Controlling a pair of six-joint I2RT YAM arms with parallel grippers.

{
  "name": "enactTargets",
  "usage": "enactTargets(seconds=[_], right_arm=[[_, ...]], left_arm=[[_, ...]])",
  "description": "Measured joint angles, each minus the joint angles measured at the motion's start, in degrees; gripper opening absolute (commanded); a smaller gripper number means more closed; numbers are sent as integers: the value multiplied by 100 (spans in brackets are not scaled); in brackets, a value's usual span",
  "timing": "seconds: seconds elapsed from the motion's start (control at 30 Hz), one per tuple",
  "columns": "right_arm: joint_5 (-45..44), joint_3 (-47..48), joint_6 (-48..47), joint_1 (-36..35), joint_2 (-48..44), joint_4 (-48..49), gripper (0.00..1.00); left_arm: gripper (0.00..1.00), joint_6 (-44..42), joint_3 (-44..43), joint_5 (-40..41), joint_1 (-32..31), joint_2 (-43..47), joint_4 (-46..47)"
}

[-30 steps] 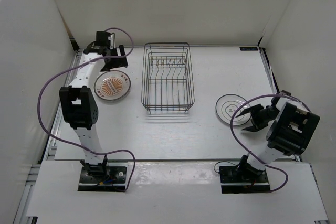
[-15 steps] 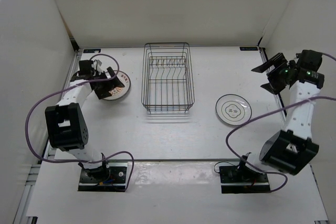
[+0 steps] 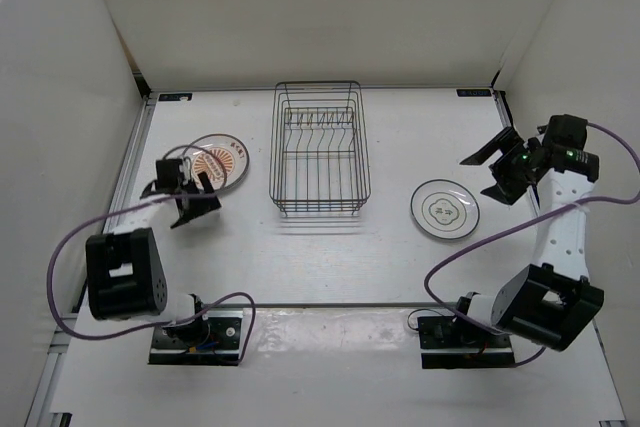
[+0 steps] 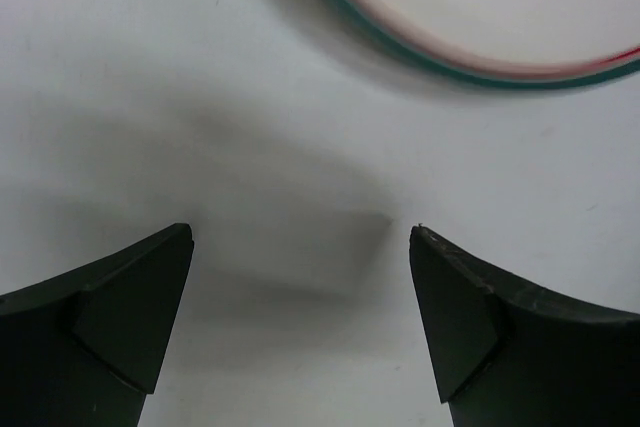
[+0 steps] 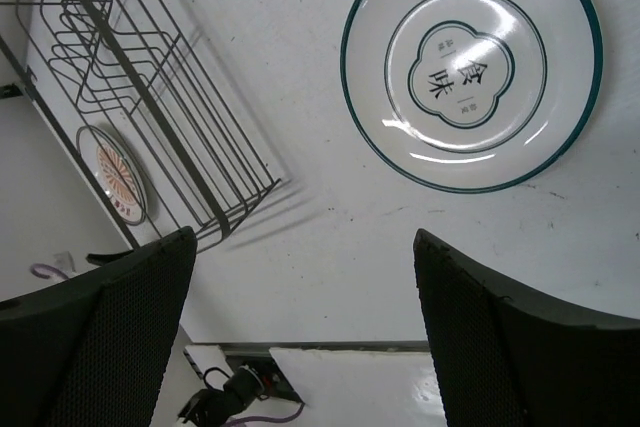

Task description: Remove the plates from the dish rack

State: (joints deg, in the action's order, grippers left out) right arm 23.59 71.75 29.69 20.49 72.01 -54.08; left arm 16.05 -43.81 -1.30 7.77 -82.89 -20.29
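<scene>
The dark wire dish rack (image 3: 318,147) stands at the table's middle, with no plate in it. A white plate with an orange-red centre (image 3: 220,160) lies flat to its left. My left gripper (image 3: 185,203) hovers open just in front of this plate; the left wrist view shows the plate's green rim (image 4: 470,65) beyond the open left gripper (image 4: 300,247). Right of the rack lies a plate with dark rings (image 3: 444,209). Raised behind and to the right of it, my right gripper (image 3: 487,173) is open and empty, looking down on that plate (image 5: 472,65) and the rack (image 5: 120,77).
White walls close in the table on the left, back and right. A purple cable (image 3: 100,222) loops off the left arm, another (image 3: 470,247) off the right. The arm bases (image 3: 195,335) sit at the near edge.
My left gripper has drawn back from over the orange-centred plate toward the near side. My right gripper left the ringed plate's edge, opened wider, rose to the back right, then came slightly left.
</scene>
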Motion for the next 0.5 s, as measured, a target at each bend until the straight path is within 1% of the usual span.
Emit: enactTargets(seconds=[0.03, 0.1, 0.17, 0.3, 0.4, 0.5], right_arm=[[-31, 83, -11, -48, 125, -9, 90], [-74, 291, -26, -129, 330, -7, 90], [-120, 468, -37, -199, 452, 2, 90], [-170, 625, -74, -284, 490, -13, 90], [-210, 684, -125, -337, 498, -44, 90], [-229, 691, -162, -380, 520, -83, 90]], left_arm=[[100, -61, 444, 76, 15, 225, 247], [100, -96, 925, 190, 76, 570, 614], [100, -94, 1167, 225, 181, 752, 1019], [100, -127, 1545, 243, 264, 846, 1683], [100, -195, 1716, 188, 260, 914, 1991], [100, -455, 1932, 17, 260, 1056, 2236]])
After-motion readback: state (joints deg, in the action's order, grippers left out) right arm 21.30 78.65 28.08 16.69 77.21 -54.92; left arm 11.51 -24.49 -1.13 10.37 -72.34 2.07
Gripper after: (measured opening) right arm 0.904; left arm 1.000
